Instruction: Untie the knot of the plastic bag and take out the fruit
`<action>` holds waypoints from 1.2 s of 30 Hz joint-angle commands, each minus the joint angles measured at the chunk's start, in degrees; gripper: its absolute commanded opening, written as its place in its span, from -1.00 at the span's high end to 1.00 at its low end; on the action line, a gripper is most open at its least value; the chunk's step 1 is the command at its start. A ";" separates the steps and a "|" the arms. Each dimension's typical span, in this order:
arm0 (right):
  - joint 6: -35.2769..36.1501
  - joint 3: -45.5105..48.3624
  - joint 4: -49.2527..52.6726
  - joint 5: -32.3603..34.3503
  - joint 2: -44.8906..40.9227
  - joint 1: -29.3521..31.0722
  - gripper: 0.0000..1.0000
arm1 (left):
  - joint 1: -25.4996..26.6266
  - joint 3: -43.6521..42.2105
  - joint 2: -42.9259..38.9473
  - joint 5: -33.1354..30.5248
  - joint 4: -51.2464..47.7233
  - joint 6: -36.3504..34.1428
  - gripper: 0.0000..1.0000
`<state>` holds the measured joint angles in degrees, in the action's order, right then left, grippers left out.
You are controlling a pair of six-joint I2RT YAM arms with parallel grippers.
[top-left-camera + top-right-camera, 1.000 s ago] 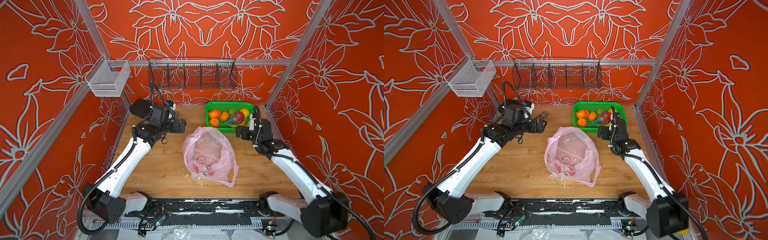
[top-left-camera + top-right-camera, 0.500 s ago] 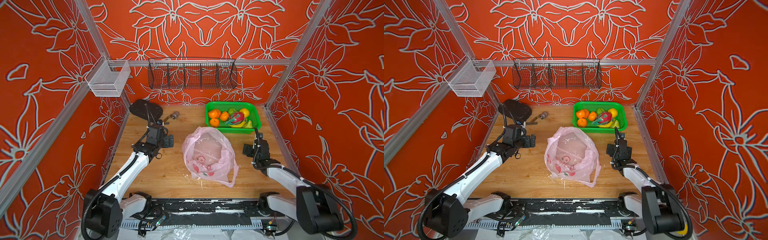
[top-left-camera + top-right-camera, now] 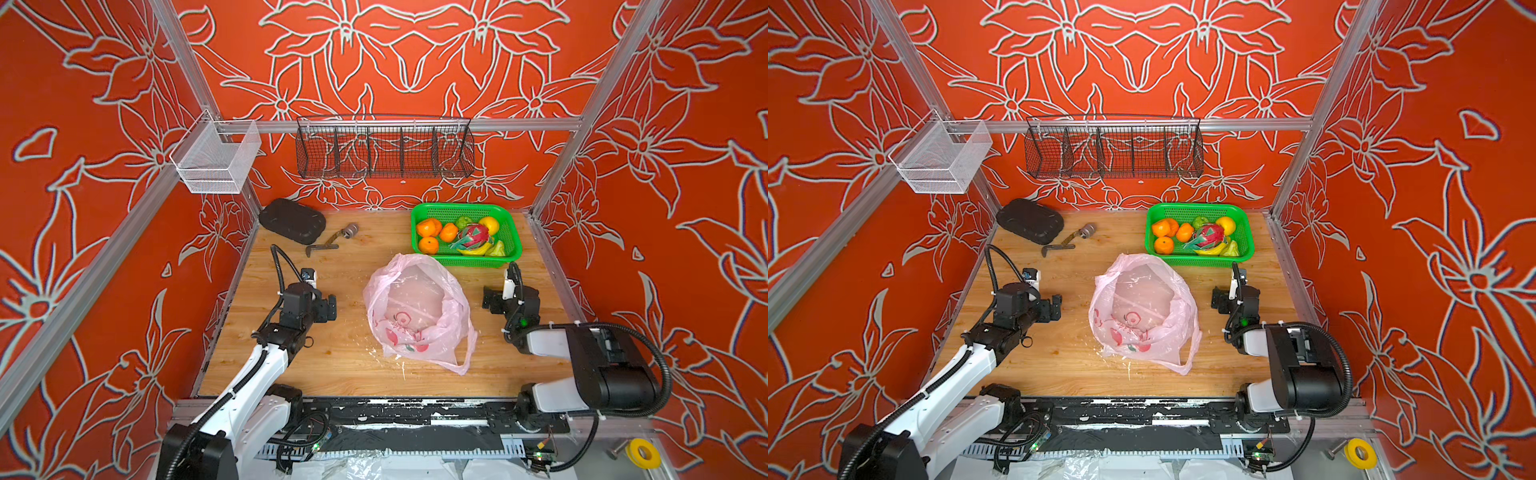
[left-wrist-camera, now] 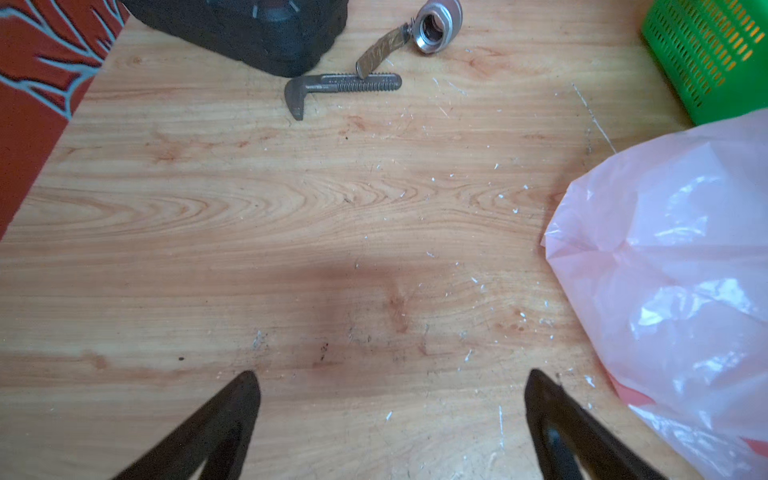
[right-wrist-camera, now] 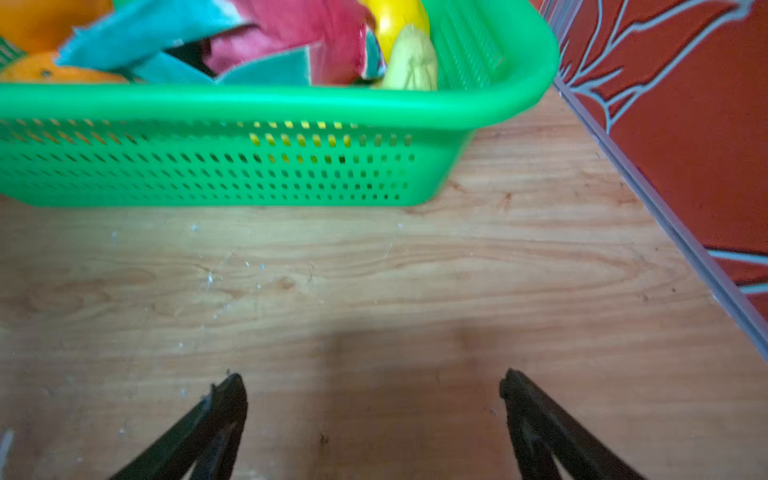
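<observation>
- Pink and thin, the plastic bag [image 3: 417, 309] lies crumpled mid-way across the wooden table [image 3: 345, 365] in both top views. Its mouth gapes upward and one handle loop [image 3: 460, 370] trails loose toward the near edge.
- Just behind the bag at the back right, the green basket [image 3: 482, 261] holds the fruit [image 3: 473, 235]: oranges, a pink-and-green dragon fruit, and green and yellow pieces.
- To the bag's left, apart from it, is the left gripper [image 3: 328, 308]. The right gripper [image 3: 490, 300] is on the bag's right, near the basket's front corner. A black tray [image 3: 292, 220] sits in the back left corner.
- From the left wrist, the left gripper [image 4: 390, 378] has its fingers [image 4: 232, 407] spread wide over bare wood with nothing between them. The bag [image 4: 673, 270] fills one side of the view. Beyond lie a hooked metal bolt [image 4: 345, 83] and a ring fitting [image 4: 436, 25].
- From the right wrist, the right gripper [image 5: 372, 380] also has its fingers [image 5: 224, 407] wide apart and empty. They point at the basket's perforated front wall [image 5: 249, 166], and the fruit [image 5: 291, 29] shows blurred over the rim.
</observation>
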<state>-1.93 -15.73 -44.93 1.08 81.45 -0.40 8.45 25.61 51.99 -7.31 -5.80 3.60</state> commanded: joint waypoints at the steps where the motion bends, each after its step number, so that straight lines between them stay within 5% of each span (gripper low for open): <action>1: -0.12 -0.96 -4.41 1.19 -0.69 -0.37 -0.94 | -0.86 -2.23 1.32 0.35 9.33 -1.24 -0.96; 14: 0.83 -2.47 -0.67 1.47 -1.21 0.39 -0.94 | -6.14 4.39 25.22 9.30 23.85 -9.32 -0.96; 16: 0.88 -2.47 -0.68 1.48 -1.21 0.40 -0.94 | -10.83 5.83 26.73 14.97 22.54 -6.75 -0.96; 21: 0.84 -2.47 -0.71 1.55 -1.21 0.40 -0.94 | -13.96 -4.22 25.88 17.51 39.08 -4.00 -0.96; 36: 1.96 -5.21 1.93 5.59 1.40 2.78 -0.94 | -13.39 -2.17 24.91 15.75 33.70 -4.04 -0.95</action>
<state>-1.65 -18.37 -44.51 3.57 81.43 0.95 -5.23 22.83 77.58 7.81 26.24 -0.19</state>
